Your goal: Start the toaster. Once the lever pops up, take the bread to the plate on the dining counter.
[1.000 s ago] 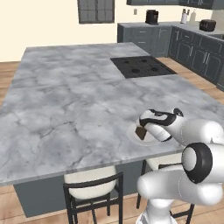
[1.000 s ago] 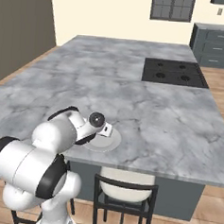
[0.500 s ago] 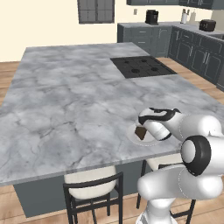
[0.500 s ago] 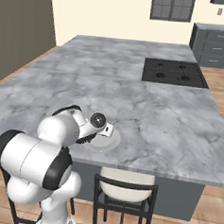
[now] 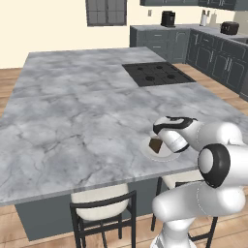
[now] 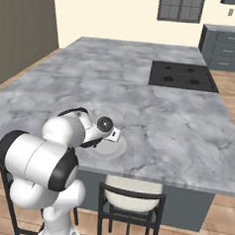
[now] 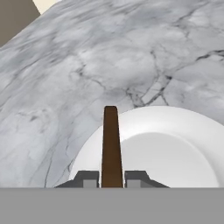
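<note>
counter [image 5: 77,111]: large grey-white veined marble island top on a dark grey base, the floor around it wood.
cooktop [image 5: 157,73]: black, set flush into the counter toward its far right corner, well apart from the plate.
plate [image 7: 175,148]: round, white and shallow, lying flat on the marble just inside the near edge, near the middle of that edge.
stools [image 5: 99,210]: cushioned seats with dark frames, tucked under the near edge, one below the plate.
</note>
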